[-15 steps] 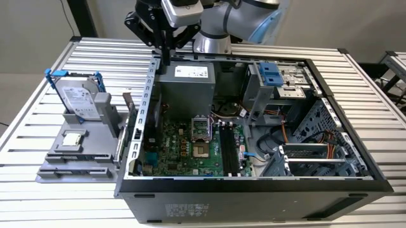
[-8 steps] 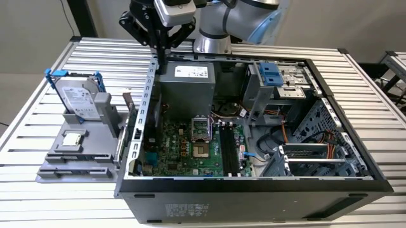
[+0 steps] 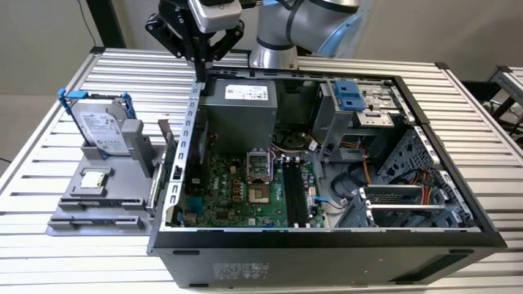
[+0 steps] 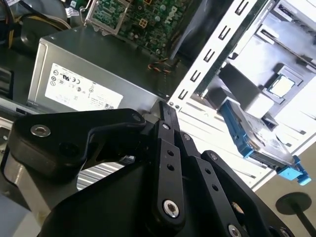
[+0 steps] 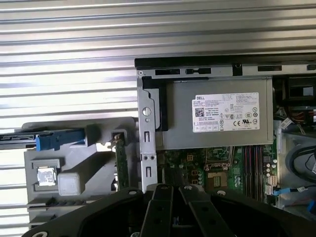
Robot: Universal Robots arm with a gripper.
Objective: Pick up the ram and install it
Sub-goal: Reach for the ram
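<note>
The gripper (image 3: 200, 60) hangs high over the rear edge of the case (image 3: 327, 240), above the corner where the side wall meets the power supply (image 3: 241, 116). Its black fingers are drawn together to a narrow point with nothing between them, which is also how they look in the second wrist view (image 4: 165, 111). The ram (image 3: 166, 136) stands on edge in the grey holder (image 3: 90, 211) on the table (image 3: 49, 257), at the side of the holder nearest the case and just beside the case's outer wall. In the first wrist view it shows as a thin green strip (image 5: 118, 160). The gripper is well above it and not touching it. The hard drive (image 3: 102, 128) and the processor (image 3: 92, 179) sit in the same holder, farther from the case. Inside the case, the long black memory slots (image 3: 296, 190) on the motherboard (image 3: 237, 196) look empty. By my reading the task has barely begun: the ram is not yet gripped or lifted, and both the pick-up and the seating in a slot are left to do.
</note>
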